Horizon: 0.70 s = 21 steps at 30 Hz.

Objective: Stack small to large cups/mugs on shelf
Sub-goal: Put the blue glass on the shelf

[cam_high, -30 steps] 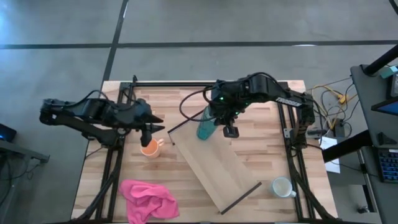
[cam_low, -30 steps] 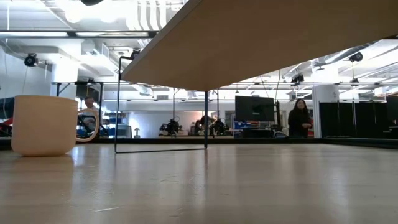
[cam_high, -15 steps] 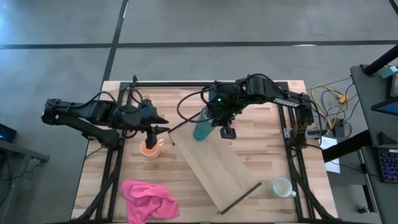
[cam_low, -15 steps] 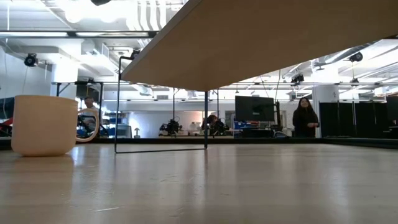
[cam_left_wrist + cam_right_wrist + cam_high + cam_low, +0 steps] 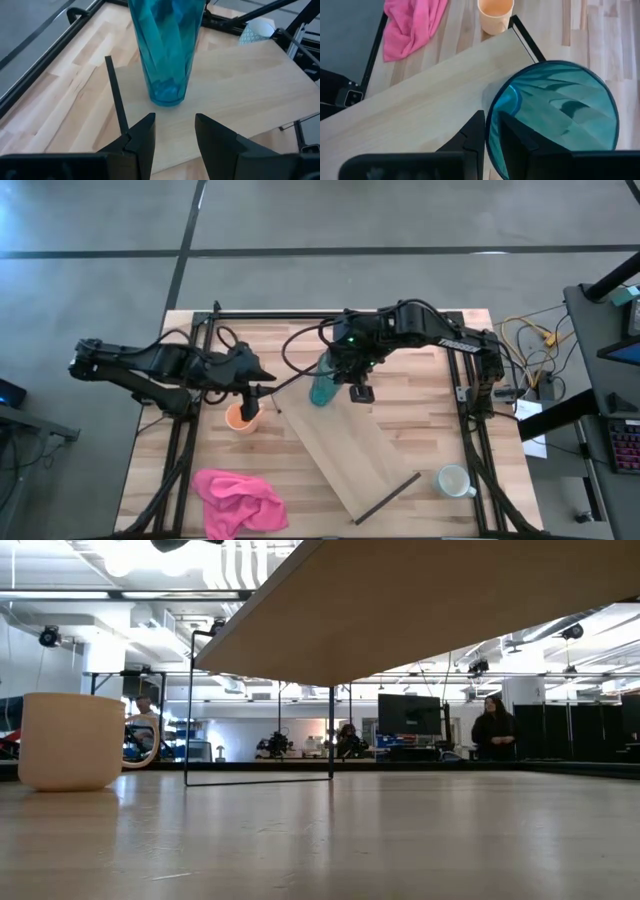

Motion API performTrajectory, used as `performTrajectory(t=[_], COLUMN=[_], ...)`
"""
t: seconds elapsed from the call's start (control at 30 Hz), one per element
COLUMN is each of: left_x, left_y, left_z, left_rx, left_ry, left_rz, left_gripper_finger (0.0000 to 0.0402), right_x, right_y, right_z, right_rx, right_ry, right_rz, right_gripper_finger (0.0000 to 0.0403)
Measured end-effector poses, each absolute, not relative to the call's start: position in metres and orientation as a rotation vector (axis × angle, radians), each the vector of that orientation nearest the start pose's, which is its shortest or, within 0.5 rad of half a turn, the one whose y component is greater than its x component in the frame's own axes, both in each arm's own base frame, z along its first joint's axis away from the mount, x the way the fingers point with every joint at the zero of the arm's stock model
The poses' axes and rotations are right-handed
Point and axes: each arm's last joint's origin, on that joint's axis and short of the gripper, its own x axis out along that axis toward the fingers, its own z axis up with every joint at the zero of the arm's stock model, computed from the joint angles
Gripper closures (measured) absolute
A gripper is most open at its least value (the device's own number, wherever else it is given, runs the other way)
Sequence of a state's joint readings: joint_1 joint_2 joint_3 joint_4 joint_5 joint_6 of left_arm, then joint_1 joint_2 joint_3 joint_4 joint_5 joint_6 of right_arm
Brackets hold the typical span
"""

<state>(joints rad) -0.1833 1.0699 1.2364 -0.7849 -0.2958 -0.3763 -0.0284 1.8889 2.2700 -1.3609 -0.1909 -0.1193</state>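
Observation:
A teal tumbler stands with its base on the far-left end of the light wood shelf. My right gripper is shut on the tumbler's rim. An orange mug stands on the table just left of the shelf's end and also shows in the right wrist view. My left gripper is open over that mug's right side and faces the tumbler; I see no touch. A whitish mug stands on the table near the right front. My right gripper pinches the tumbler's rim on one side. One finger is inside the tumbler and the other is outside. The fingers come from above, pointing down. The tumbler stands upright with its base on the shelf.
A pink cloth lies at the table's near left. The shelf lies diagonally from far left to near right on thin dark brackets. Black frame rails run along both table sides. People stand in the room beyond.
My left gripper has gone toward the table's right edge and now covers part of the orange mug. My right gripper has gone a little toward the table's left edge with the tumbler, which stays upright at the shelf's far-left end.

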Motion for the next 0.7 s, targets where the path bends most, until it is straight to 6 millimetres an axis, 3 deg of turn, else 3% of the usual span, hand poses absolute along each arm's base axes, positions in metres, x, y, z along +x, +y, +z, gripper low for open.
performTrajectory(t=[0.33,0.7], left_x=[0.206,0.204], left_y=[-0.03,-0.029], left_z=[0.376,0.378], left_rx=[-0.214,-0.182], left_ry=[0.585,0.576], left_rz=[0.222,0.208], left_gripper_finger=[0.0277,0.0277], right_x=[0.386,0.387], right_y=[0.005,0.01], right_z=[0.397,0.399], right_rx=[-0.003,-0.007], right_ry=[1.009,0.98], right_rz=[0.228,0.237], right_gripper_finger=[0.0355,0.0355])
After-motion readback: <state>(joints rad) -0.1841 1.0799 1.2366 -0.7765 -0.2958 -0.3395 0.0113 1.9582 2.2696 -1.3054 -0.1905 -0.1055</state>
